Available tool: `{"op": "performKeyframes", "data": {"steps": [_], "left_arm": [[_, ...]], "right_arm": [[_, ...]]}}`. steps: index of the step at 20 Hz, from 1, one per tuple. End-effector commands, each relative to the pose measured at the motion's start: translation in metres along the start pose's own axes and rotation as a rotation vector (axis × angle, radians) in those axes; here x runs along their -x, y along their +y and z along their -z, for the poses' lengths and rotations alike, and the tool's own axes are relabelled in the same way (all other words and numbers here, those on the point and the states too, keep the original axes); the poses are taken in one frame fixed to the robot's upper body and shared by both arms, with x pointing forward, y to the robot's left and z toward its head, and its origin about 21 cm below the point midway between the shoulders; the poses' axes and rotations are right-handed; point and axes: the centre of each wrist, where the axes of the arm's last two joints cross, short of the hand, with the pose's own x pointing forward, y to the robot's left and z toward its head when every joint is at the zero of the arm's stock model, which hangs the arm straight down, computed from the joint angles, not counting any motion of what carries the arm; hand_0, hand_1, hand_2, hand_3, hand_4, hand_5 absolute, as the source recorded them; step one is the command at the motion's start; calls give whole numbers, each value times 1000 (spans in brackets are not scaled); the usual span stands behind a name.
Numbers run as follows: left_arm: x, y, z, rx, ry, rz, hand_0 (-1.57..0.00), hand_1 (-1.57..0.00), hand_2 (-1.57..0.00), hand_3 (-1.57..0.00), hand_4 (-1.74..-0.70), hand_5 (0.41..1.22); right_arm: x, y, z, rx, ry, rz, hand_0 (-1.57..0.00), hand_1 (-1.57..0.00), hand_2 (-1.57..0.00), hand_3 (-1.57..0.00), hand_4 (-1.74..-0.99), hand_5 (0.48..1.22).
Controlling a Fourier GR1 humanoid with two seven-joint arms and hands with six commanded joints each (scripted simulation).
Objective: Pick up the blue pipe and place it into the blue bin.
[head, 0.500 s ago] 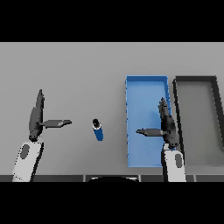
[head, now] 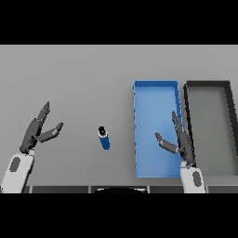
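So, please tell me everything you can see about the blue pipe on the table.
The blue pipe is a short, stubby cylinder, blue along its body with a dark end facing up and to the left. It looks smooth, like plastic, though the material is not certain. It rests on the grey table, slightly slanted, between the left hand and the blue bin. Nothing touches it: both hands are apart from it, and the right hand is over the bin.
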Motion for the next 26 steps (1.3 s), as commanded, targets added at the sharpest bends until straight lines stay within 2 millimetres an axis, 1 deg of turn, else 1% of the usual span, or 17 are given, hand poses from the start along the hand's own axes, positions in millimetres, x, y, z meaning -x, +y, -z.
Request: {"op": "performKeyframes", "data": {"steps": [1,2,4,5,7,8,9,11,14,17,18,19,20,21,22,25,26], "left_arm": [[0,-3,1,21,-7,2,1,1,1,1,-1188,603],[1,-2,-1,44,-6,9,1,1,1,1,-1183,603],[-2,-3,1,89,-30,21,1,1,1,1,-1170,605],[-6,-2,-4,121,-48,39,1,1,1,1,-1162,605],[-7,-10,-11,228,-29,42,1,1,1,1,-1168,592],[-9,-17,-15,283,-19,42,1,1,1,1,-1181,584],[-12,-22,-15,309,-10,41,1,1,1,1,-1187,573],[-12,-37,-17,388,15,62,1,1,1,1,-1182,544],[-21,-54,-15,467,-12,48,1,1,1,1,-1204,517],[-18,-76,-13,522,15,57,1,1,1,1,-1207,494],[-18,-82,-10,523,1,64,1,1,1,1,-1206,488],[-15,-91,-10,530,2,64,1,1,1,1,-1203,483],[-12,-101,-7,538,-11,56,1,1,1,1,-1207,479],[-10,-107,-6,536,-31,53,1,1,1,1,-1210,483],[-10,-115,-5,538,-56,53,1,1,1,1,-1216,491],[-11,-132,5,517,-59,47,1,1,1,1,-1230,502],[-8,-136,7,510,-68,40,1,1,1,1,-1226,502]], "right_arm": [[-3,0,0,-5,2,-21,1,1,1,1,-1244,596],[-5,2,3,-13,12,-29,1,1,1,1,-1241,594],[-7,1,1,-21,8,-32,1,1,1,1,-1228,595],[-8,2,-1,-27,5,-24,1,1,1,1,-1226,593],[-7,4,0,-30,-2,-28,1,1,1,1,-1226,596],[-6,3,2,-35,0,-30,1,1,1,1,-1228,601],[-5,6,2,-42,-1,-24,1,1,1,1,-1232,604],[-9,2,4,-48,-26,-24,1,1,1,1,-1242,618],[-10,1,2,-58,-35,-11,1,1,1,1,-1273,636],[-8,0,5,-48,-14,-9,1,1,1,1,-1290,646],[-7,3,2,-50,-22,-15,1,1,1,1,-1296,651],[-9,0,5,-48,-28,-16,1,1,1,1,-1299,654],[-10,-1,4,-47,-27,-24,1,1,1,1,-1294,653],[-7,1,-1,-52,-27,-18,1,1,1,1,-1296,651],[-8,1,0,-51,-14,-9,1,1,1,1,-1300,652],[-10,6,4,-43,-9,-6,1,1,1,1,-1309,651],[-5,4,-2,-50,-7,-4,1,1,1,1,-1314,653]]}}
